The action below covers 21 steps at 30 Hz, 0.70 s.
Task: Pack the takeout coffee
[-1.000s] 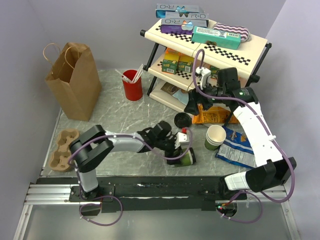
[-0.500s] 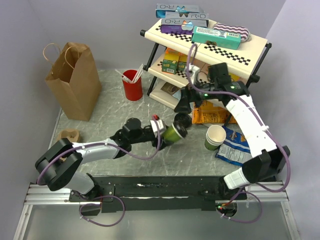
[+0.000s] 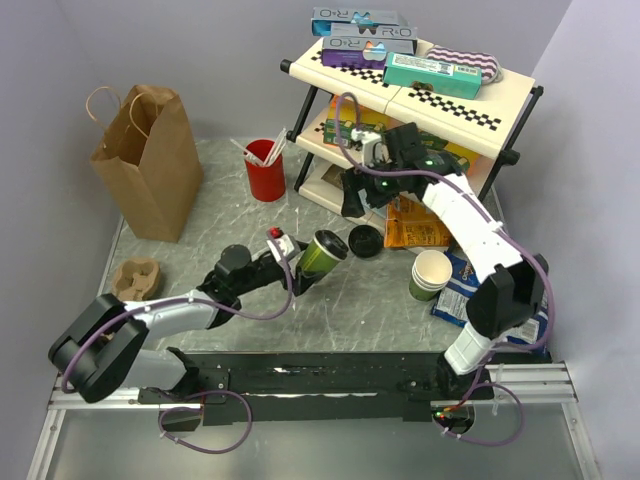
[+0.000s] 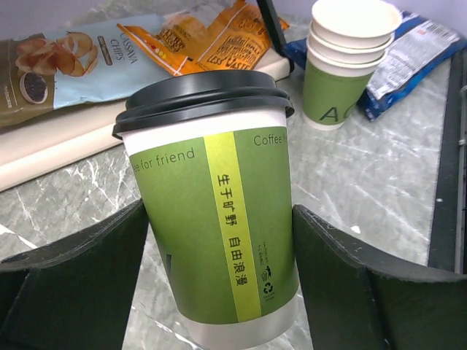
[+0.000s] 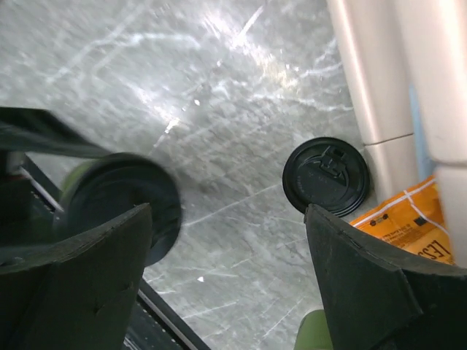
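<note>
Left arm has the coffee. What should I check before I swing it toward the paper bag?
1. Grip: takeout coffee sits between the left gripper fingers, both pressing its sides: ok.
2. Lid seated on the cup: ok.
3. Cup upright: looks tilted in the top view: not ok.
4. Right gripper open, empty, apart from the cup: ok.
5. Paper bag mouth open: cannot tell.

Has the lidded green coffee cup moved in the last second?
Yes. The takeout coffee has shifted back and leftward: once nearer the camera than the loose black lid, it is now level with it, on its left.
</note>
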Tool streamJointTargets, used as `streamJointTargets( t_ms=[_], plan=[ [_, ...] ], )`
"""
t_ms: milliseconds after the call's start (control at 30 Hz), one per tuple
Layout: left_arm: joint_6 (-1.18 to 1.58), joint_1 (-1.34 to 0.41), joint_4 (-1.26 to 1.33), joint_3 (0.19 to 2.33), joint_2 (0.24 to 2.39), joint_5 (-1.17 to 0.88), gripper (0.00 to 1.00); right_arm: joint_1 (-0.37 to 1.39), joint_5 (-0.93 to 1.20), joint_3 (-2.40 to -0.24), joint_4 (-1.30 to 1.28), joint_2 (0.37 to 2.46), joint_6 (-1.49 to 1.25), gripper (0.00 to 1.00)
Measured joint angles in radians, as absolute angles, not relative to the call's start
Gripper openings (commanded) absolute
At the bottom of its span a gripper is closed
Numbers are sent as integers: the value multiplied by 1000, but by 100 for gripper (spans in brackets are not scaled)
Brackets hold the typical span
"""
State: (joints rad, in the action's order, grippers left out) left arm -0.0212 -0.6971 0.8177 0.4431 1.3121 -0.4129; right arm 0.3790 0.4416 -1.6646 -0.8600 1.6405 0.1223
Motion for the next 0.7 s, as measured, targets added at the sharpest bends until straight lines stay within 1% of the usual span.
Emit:
streamJointTargets(
  t_ms=[167, 367, 533, 700],
  plan=[
    [24, -697, 878, 380, 1257, -409, 62, 418, 387, -1665, -858, 1726, 123, 89],
    [47, -697, 872, 358, 1168, -403, 61, 432, 384, -1665, -859, 1816, 120, 87],
    [40, -697, 873, 357, 1109, -393, 62, 435, 467, -1654, -860, 1852, 111, 86],
    [20, -697, 876, 355, 1144, -379, 63, 459, 578, -1632, -861, 1852, 97, 85]
  ],
)
